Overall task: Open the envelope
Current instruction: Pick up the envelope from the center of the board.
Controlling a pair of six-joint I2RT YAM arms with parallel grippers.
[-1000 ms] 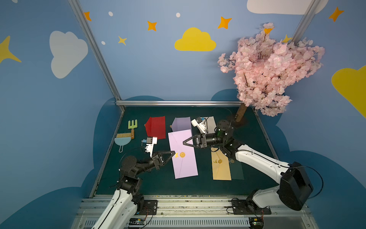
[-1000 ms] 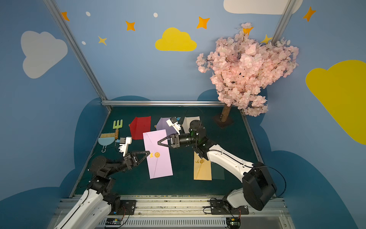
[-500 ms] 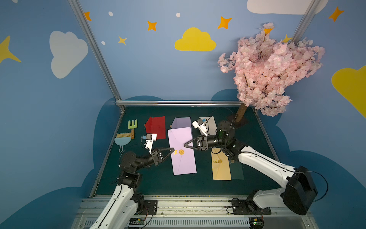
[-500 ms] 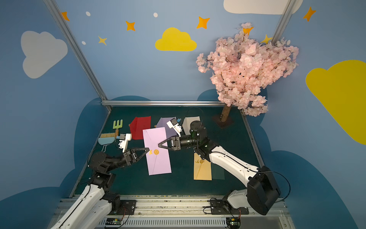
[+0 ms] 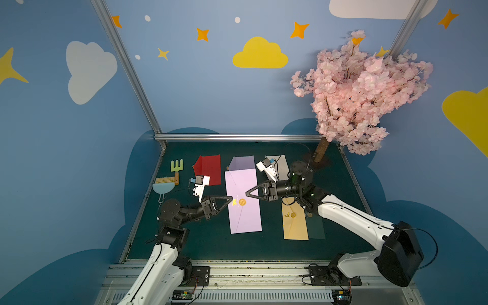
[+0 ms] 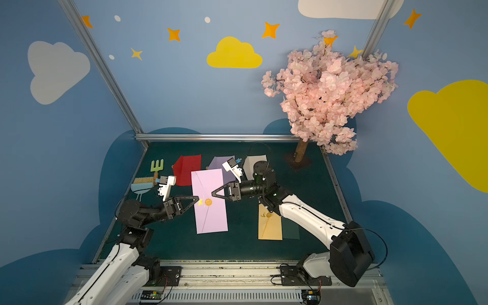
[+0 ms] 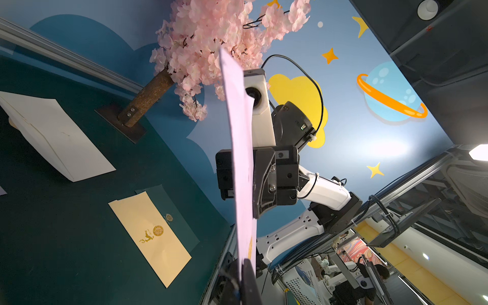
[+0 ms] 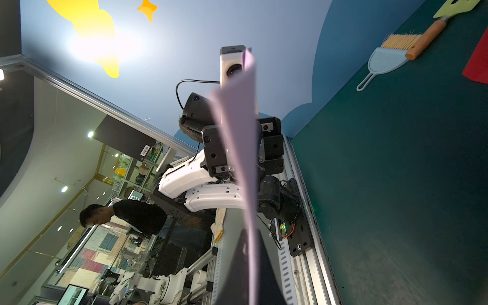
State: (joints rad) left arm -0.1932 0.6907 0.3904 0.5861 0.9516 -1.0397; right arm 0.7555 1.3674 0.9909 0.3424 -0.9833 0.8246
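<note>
Both grippers have closed right down on the same thing. Left gripper [image 5: 230, 198] pinches one long edge of the lilac envelope [image 5: 244, 216], just beside its gold seal [image 5: 242, 202]. Right gripper [image 5: 247, 193] pinches the opposite long edge, a little further toward the back wall. In the left wrist view the paper [image 7: 241, 158] shows edge-on, with the right gripper's dark fingers [image 7: 261, 182] pressed against both faces, so I take that to be a real grip.

The envelope looks to be held between the two arms, clear of the green table mat [image 5: 206, 243] and roughly level, seal side up. In both top views the seal sits whole and the paper lies flat and closed. By my reckoning the pick-up and two-handed hold are done, while the actual opening, breaking the seal and folding the paper back, is all left to do.

Around it, a tan envelope [image 5: 294, 224] lies on a dark green one [image 5: 315, 227] toward the right arm. At the back lie a red envelope [image 5: 208, 167], a purple one [image 5: 241, 163] and a white one [image 5: 282, 165]. A small brush and dustpan [image 5: 163, 186] and a green toy fork [image 5: 177, 166] sit off to the left, and the pink blossom tree [image 5: 364, 89] stands in the far right corner.
</note>
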